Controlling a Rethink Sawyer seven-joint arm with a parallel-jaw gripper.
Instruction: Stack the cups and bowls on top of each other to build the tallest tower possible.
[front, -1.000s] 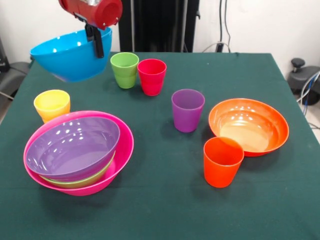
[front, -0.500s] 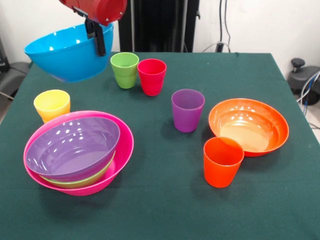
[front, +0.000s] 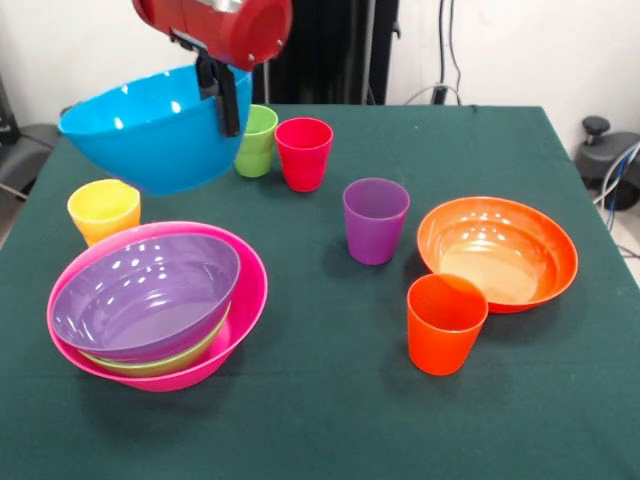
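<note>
My gripper (front: 226, 98) is shut on the rim of the blue bowl (front: 148, 130), which hangs tilted in the air at the upper left, above and behind the tower. The tower (front: 157, 303) is a big pink bowl (front: 245, 300) with a green bowl (front: 160, 362) nested in it and a purple bowl (front: 140, 295) on top. A yellow cup (front: 103, 209) stands just behind it. The green cup (front: 258, 141) is partly hidden by the blue bowl, with the red cup (front: 303, 152) beside it. The purple cup (front: 375, 219), orange bowl (front: 497, 252) and orange cup (front: 445, 322) stand to the right.
Everything rests on a dark green tablecloth (front: 330, 400). Cables and a black stand (front: 610, 160) sit past the table's right edge.
The gripper has carried the blue bowl to the right and higher, nearer the tower. The bowl now covers part of the green cup.
</note>
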